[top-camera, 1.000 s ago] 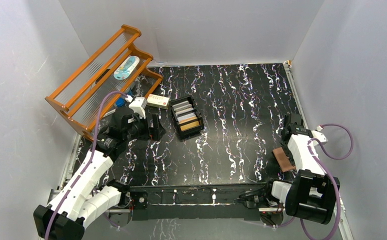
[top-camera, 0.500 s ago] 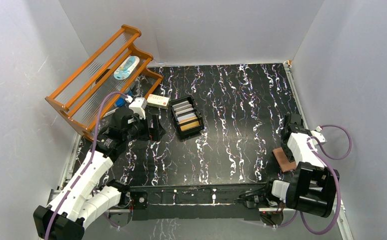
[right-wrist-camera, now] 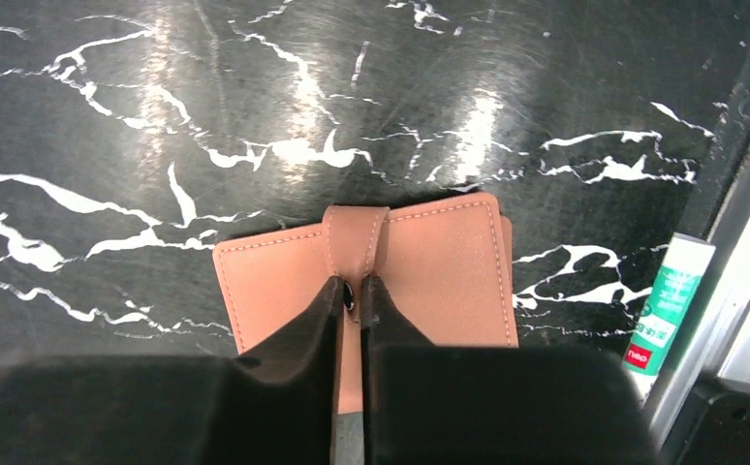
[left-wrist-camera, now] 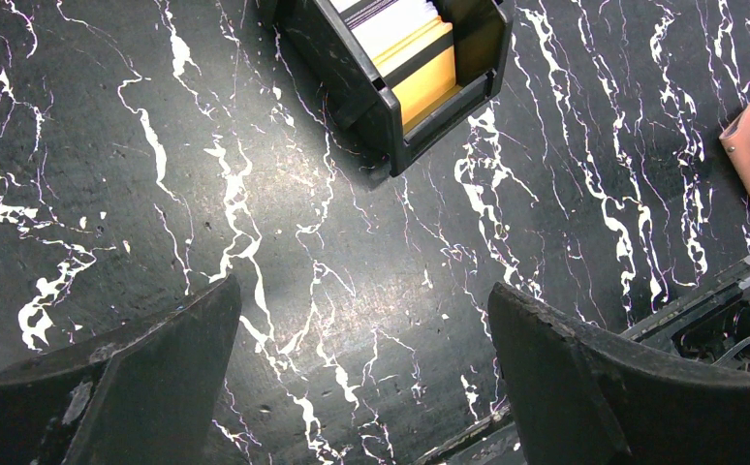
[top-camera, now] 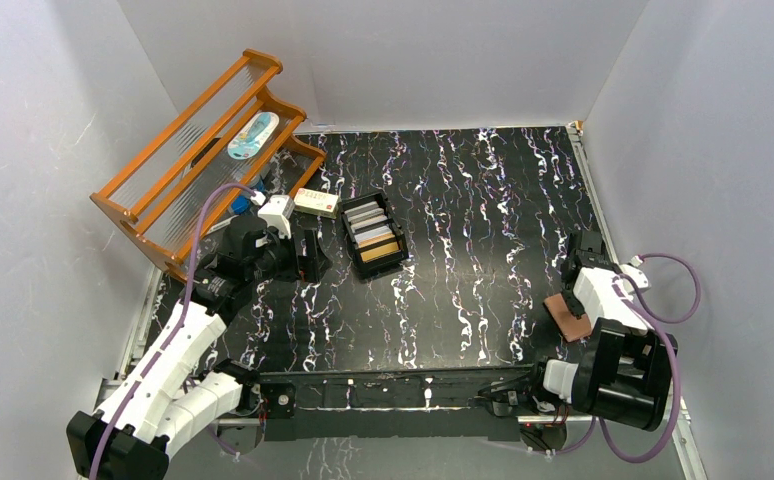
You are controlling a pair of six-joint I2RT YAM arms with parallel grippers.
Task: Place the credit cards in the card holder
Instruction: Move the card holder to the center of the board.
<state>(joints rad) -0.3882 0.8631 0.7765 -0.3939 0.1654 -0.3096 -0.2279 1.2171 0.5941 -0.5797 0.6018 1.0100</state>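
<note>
The salmon-brown card holder (top-camera: 564, 318) lies closed at the table's right edge, snap tab toward the right wall. My right gripper (top-camera: 577, 301) is over it, and in the right wrist view the right gripper (right-wrist-camera: 352, 291) is shut on the snap tab of the card holder (right-wrist-camera: 439, 257). The credit cards (top-camera: 374, 233), gold-orange and silver-white, stand on edge in a black slotted tray (top-camera: 347, 240) left of centre. My left gripper (top-camera: 309, 256) hovers just left of that tray. Seen from its wrist, the left gripper (left-wrist-camera: 361, 300) is open over bare table, the credit cards (left-wrist-camera: 420, 76) ahead of it.
A wooden rack (top-camera: 203, 150) leans in the back left corner with a blue-white item (top-camera: 253, 135) on it. A white-and-red box (top-camera: 316, 201) lies by the tray's back left corner. A green-white tube (right-wrist-camera: 667, 310) lies by the metal rail in front of the card holder.
The right gripper's jaws have come together onto the card holder's snap tab, and that wrist has dropped slightly toward the near edge. The left arm has stayed still.
</note>
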